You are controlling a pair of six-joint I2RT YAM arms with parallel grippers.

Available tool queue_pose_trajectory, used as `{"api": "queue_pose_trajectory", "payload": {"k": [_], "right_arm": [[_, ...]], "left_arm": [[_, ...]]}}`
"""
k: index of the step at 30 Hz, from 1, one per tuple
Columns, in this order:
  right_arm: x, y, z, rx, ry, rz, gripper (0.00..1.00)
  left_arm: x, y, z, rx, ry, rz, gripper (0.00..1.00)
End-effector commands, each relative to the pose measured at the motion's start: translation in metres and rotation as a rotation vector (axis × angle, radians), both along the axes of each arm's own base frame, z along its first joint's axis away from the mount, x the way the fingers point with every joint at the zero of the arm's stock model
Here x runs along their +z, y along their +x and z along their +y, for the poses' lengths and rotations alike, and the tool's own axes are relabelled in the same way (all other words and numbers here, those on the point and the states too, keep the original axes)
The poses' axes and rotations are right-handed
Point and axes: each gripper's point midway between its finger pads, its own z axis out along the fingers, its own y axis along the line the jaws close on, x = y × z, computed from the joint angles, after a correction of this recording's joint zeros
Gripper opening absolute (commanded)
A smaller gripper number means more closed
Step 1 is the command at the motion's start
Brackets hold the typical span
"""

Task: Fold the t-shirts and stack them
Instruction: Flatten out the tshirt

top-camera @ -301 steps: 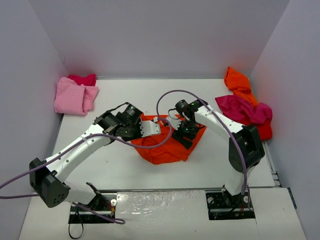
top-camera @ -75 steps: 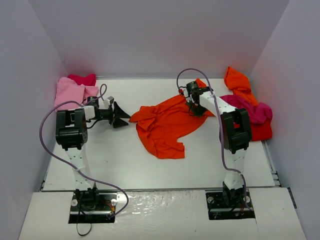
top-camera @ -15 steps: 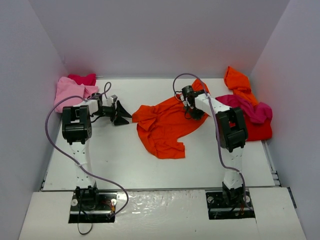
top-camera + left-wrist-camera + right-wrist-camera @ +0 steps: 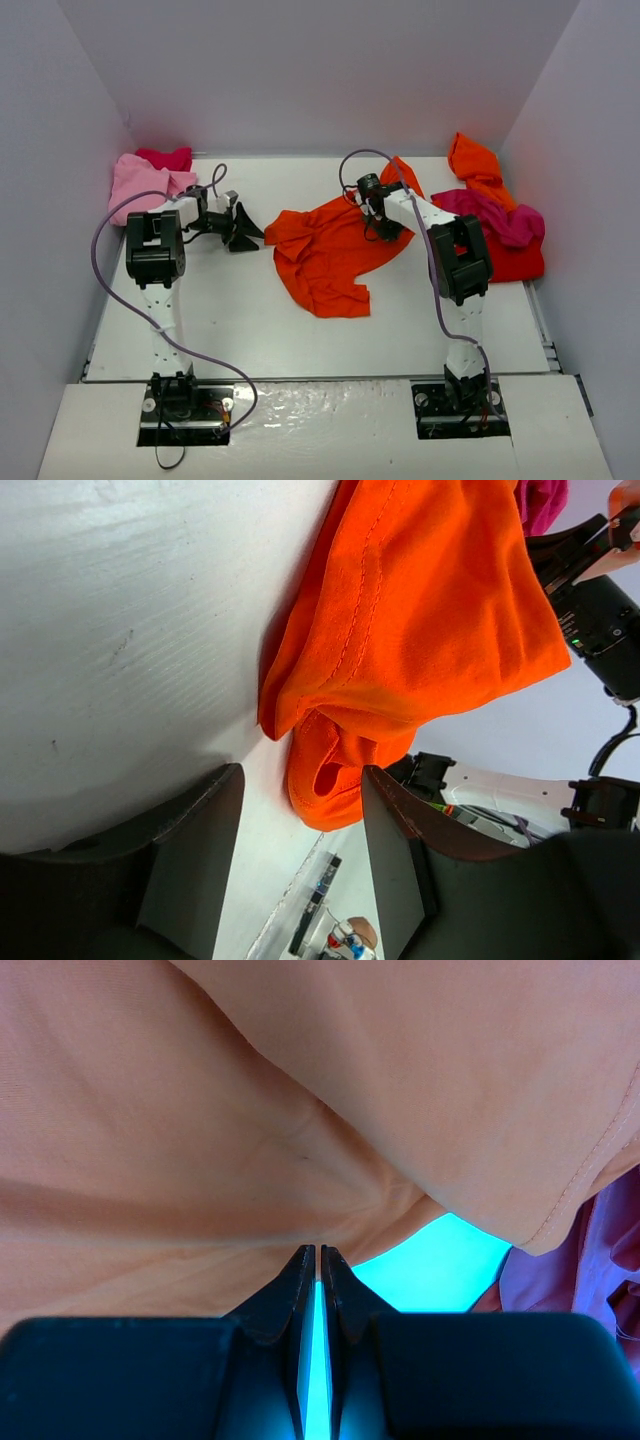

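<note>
Right gripper (image 4: 378, 218) pinches the orange t-shirt (image 4: 330, 255) at its right corner; left gripper (image 4: 247, 230), jaws apart, faces its near left edge.

White table (image 4: 250, 320): orange t-shirt (image 4: 325, 250) centre, pink pile (image 4: 140, 190) far-left, mixed pile (image 4: 492, 215) right.

Six t-shirts (image 4: 330, 250) and two robot arms (image 4: 155, 250).
</note>
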Motion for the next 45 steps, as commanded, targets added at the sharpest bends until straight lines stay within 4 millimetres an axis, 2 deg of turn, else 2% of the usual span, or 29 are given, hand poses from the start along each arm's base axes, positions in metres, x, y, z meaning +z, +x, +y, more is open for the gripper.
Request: {"api": "queue_pose_trajectory", "payload": {"k": [1,3,7,17,20,24,26,30,32,34,38,42,45], "right_arm": [[0.011,0.003,-0.001,0.007,-0.026,-0.028,0.04],[0.011,0.003,-0.001,0.009,-0.026,-0.027,0.04],[0.009,0.002,0.0,0.013,-0.032,-0.024,0.04],[0.005,0.001,0.001,0.02,-0.052,-0.017,0.04],[0.005,0.0,0.001,0.023,-0.055,-0.015,0.04],[0.003,-0.001,0.0,0.025,-0.06,-0.01,0.04],[0.002,-0.001,-0.001,0.026,-0.062,-0.008,0.04],[0.002,-0.002,-0.001,0.029,-0.062,-0.006,0.04],[0.003,-0.002,0.0,0.029,-0.059,-0.01,0.04],[0.003,-0.002,0.0,0.031,-0.06,-0.009,0.04],[0.004,-0.002,0.001,0.033,-0.065,-0.015,0.04],[0.007,-0.001,0.001,0.033,-0.065,-0.021,0.04],[0.006,-0.002,0.001,0.033,-0.068,-0.019,0.04]], "left_arm": [[0.004,0.002,-0.013,-0.069,0.079,-0.059,0.47],[0.001,0.0,-0.025,-0.109,0.099,-0.065,0.47],[-0.004,0.0,-0.035,-0.144,0.118,-0.065,0.47],[-0.012,-0.002,-0.04,-0.172,0.158,-0.061,0.4],[-0.013,-0.002,-0.04,-0.173,0.161,-0.066,0.35],[-0.016,0.004,-0.033,-0.176,0.204,-0.077,0.23],[-0.013,0.005,-0.028,-0.184,0.218,-0.091,0.21],[-0.003,0.02,-0.002,-0.134,0.268,-0.132,0.12],[0.002,0.026,0.007,-0.123,0.295,-0.158,0.11],[0.008,0.036,0.026,-0.085,0.305,-0.169,0.1],[0.027,0.051,0.042,-0.07,0.348,-0.237,0.09],[0.053,0.065,0.046,-0.046,0.357,-0.315,0.09],[0.057,0.065,0.045,-0.052,0.351,-0.322,0.09]]}}
